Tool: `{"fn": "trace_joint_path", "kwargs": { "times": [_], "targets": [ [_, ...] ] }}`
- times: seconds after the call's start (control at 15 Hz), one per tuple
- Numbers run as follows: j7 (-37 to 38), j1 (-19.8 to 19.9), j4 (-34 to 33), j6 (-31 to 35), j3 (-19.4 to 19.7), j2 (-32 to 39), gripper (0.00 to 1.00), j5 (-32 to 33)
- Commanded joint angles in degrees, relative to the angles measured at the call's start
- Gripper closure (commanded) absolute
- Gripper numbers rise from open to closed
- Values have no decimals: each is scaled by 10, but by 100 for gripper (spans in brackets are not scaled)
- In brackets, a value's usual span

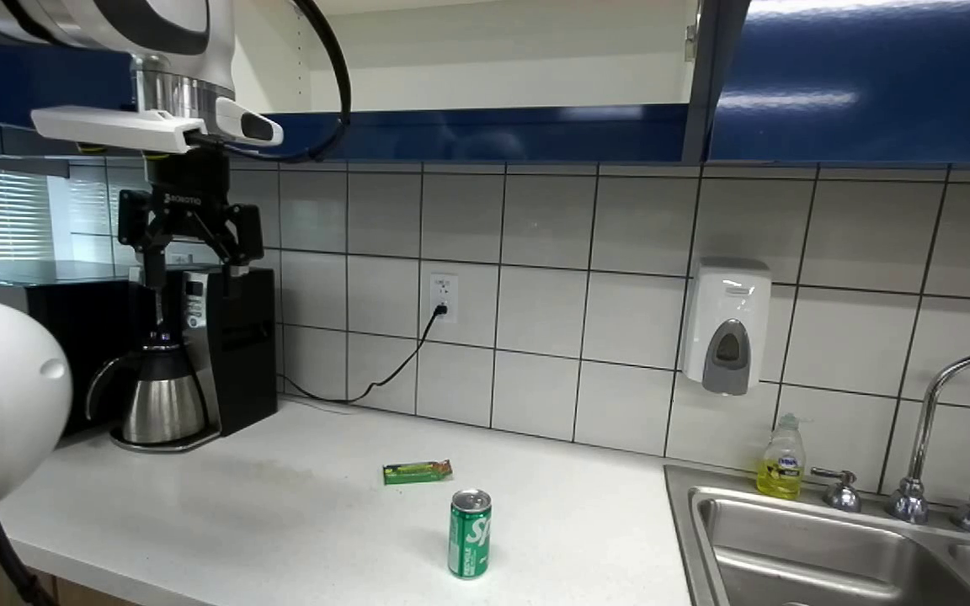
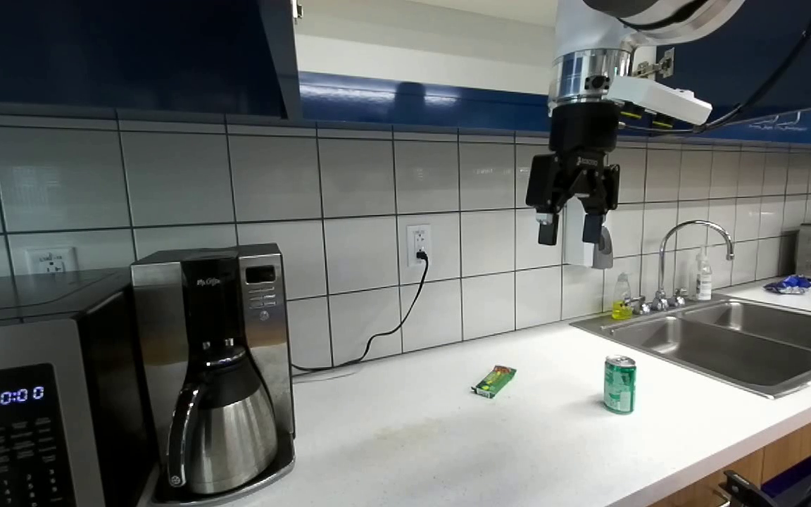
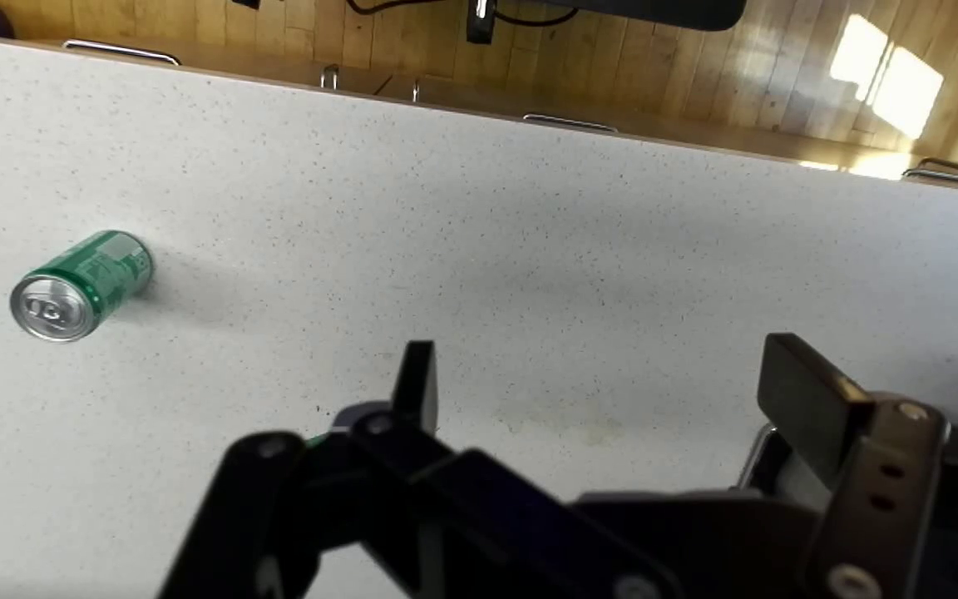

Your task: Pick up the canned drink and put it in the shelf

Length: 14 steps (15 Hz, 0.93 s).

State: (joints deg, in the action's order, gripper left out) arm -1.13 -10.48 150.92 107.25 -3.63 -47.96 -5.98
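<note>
The canned drink (image 1: 470, 539) is a green can with a silver top, upright on the white counter in both exterior views. From the wrist camera, the can (image 3: 84, 284) appears at the far left, well outside the jaws. My gripper (image 2: 571, 231) points down high above the counter, apart from the can and on its coffee-maker side. Its two fingers (image 3: 807, 399) stand wide apart with only counter showing between them. Above the tiled wall is the shelf (image 1: 493, 71), a pale cabinet opening with a blue lower edge; the arm covers part of it in both exterior views.
A flat green packet (image 1: 416, 473) lies near the can. The coffee maker (image 2: 233, 394) and microwave (image 2: 32, 380) stand at one end, with a cord (image 1: 375, 385) running to the outlet. A sink (image 1: 822, 539) with faucet and soap bottle (image 1: 781, 467) lies beyond the can.
</note>
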Motion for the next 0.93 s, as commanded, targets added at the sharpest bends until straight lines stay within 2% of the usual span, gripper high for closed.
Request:
{"fn": "trace_joint_path", "kwargs": {
  "times": [0.0,0.4,0.87],
  "targets": [
    [-4,7,-1,-2,-6,0,0,-4],
    [-3,15,1,7,-4,9,0,3],
    [-4,58,27,38,14,29,0,31]
  ]
}}
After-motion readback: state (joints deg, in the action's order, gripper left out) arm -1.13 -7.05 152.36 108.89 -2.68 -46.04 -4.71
